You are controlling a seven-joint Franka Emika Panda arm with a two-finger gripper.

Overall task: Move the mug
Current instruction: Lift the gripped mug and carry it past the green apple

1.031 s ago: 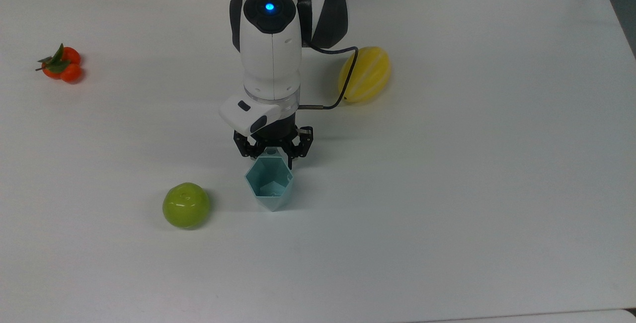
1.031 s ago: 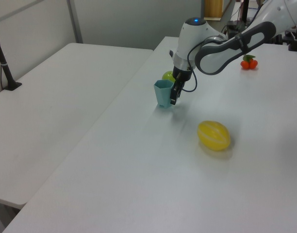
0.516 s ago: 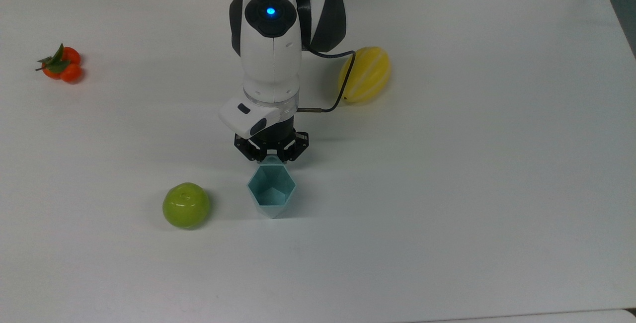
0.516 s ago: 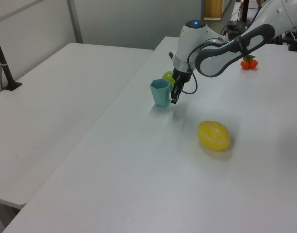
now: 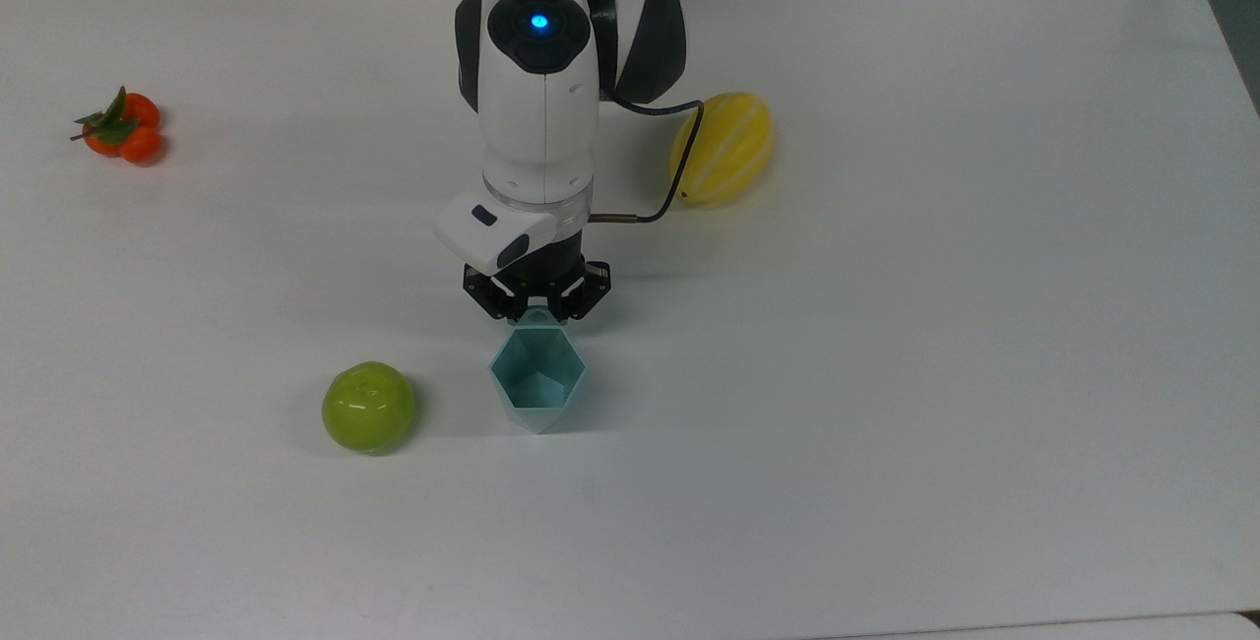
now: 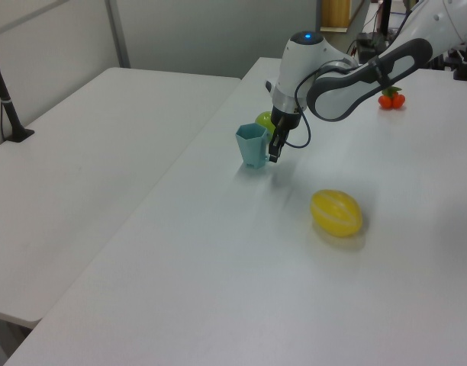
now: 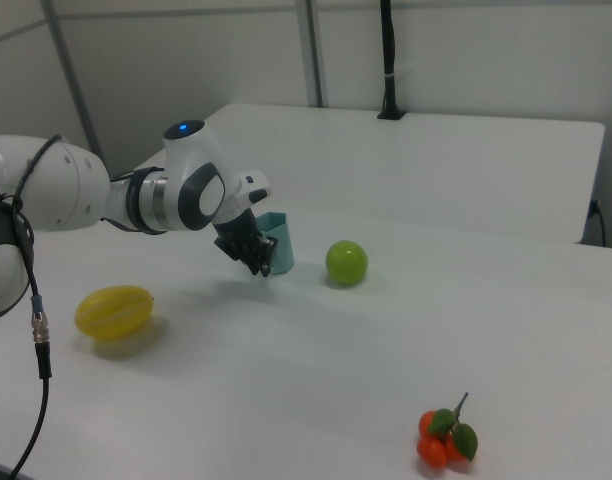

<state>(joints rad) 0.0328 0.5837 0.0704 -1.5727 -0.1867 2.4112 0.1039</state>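
1. Mug (image 5: 537, 380) move apparently at an early or middle stage: upright on the white table (image 5: 935, 325), base seemingly on the surface, no lift evident; whether already shifted not determinable. Remaining, as a judgement: carry or slide to a new spot, then release.

2. Gripper (image 5: 537, 303) low over the table, pointing down, fingers drawn close together at the mug's side handle on the side nearest the arm; pinch on the handle likely but actual contact hidden, so grasp state not determinable.

3. Relative position in the top view: mug immediately below the gripper, rim edge touching or just beside the fingertips, hexagonal opening facing up and empty inside.

4. Same relation in the left view: gripper (image 6: 273, 149) just beside the mug (image 6: 252, 145) on the left view's right; in the right view, gripper (image 7: 254, 255) against the mug (image 7: 277, 241) on the right view's left.

5. Outward from the mug: green apple (image 5: 368, 406) near, on the top view's left, apart from the mug; ribbed yellow melon-like fruit (image 5: 722, 148) farther off beside the arm, with the arm's black cable (image 5: 679, 172) looping in front.

6. Outermost: cluster of three red-orange tomato-like fruits with leaves (image 5: 123, 126) well apart, near the top view's left edge.
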